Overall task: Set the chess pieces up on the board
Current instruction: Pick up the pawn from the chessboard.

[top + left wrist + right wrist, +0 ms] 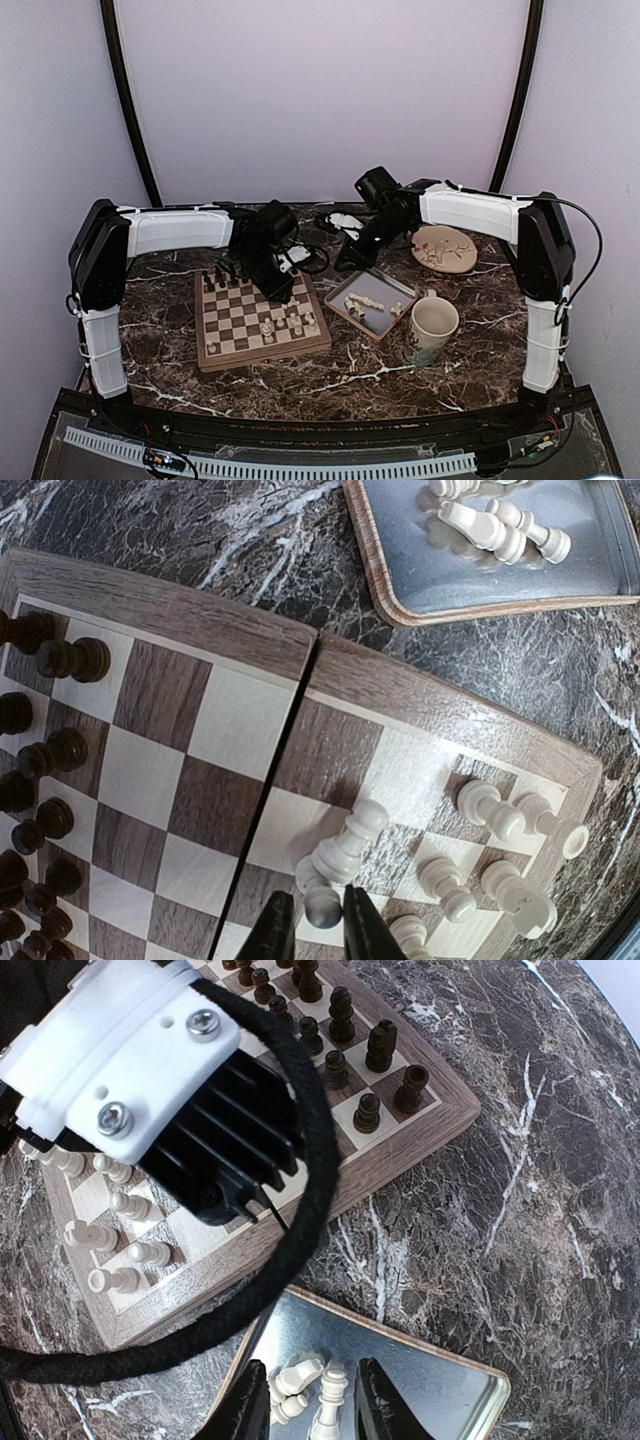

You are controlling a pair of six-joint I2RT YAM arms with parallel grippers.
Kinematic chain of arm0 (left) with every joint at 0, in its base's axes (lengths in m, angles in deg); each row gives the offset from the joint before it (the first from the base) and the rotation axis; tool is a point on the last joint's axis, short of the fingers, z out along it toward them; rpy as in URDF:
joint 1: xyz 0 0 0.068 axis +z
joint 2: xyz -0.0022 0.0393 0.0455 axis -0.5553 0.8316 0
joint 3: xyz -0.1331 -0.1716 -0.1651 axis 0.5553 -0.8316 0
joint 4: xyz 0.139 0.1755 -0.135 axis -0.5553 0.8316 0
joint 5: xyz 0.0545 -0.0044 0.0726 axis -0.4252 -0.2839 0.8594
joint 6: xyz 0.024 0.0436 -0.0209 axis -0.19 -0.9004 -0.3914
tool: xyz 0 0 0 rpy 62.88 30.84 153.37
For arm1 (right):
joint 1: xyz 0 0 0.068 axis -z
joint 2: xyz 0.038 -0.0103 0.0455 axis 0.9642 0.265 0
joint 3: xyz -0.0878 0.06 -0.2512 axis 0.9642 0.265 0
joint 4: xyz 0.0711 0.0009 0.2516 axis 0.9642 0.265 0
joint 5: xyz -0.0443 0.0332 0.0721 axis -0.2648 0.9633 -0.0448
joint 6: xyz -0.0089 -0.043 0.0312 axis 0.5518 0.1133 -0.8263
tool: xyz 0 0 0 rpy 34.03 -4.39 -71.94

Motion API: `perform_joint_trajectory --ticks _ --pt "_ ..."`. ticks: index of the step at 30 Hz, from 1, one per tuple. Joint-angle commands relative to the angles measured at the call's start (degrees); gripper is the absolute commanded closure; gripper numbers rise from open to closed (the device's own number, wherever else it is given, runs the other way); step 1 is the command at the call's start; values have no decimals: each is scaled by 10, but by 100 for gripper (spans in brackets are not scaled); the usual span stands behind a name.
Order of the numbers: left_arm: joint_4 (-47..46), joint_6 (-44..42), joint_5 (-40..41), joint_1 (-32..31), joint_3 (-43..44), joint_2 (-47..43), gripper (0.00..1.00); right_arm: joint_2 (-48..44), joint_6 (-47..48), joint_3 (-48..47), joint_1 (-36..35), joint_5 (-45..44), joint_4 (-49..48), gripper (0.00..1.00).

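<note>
The cream chess pieces [495,810] are split between two places. A cluster stands at one corner of the board [200,630], opposite the dark chessmen [60,660], and most of the rest lie on their sides in the grey tray [375,570] just beside the board on the marble table [380,375]. The left gripper [318,895] hangs over that cream corner. Its fingers [275,935] are drawn narrow on either side of one small piece, but the wrist view cuts off too low to tell whether the pads actually bear on it. The right gripper [313,1367] is above the tray with its jaws partly spread. They hang over a few toppled pieces, with a gap showing between them, so it holds nothing. These chessmen look light, rigid and smooth, and probably top-heavy on small bases, so they would tip or roll at a nudge. A standing one is best pinched just under the head, coming straight down so its close neighbours are not knocked. A lying one is best taken across its slim waist, with the fingers square to its length.
</note>
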Motion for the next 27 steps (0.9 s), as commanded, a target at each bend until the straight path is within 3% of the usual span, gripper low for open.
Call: perform_joint_trajectory --ticks 1,13,22,27 --pt "2 5 -6 -1 13 4 84 -12 -2 4 0 3 -7 70" --pt "5 7 -3 0 10 13 86 -7 -4 0 0 2 -6 70" --pt "11 11 5 0 9 16 82 -5 -4 -3 0 1 -2 70" --pt "15 12 -1 -1 12 15 86 -4 -4 -4 0 1 -1 70"
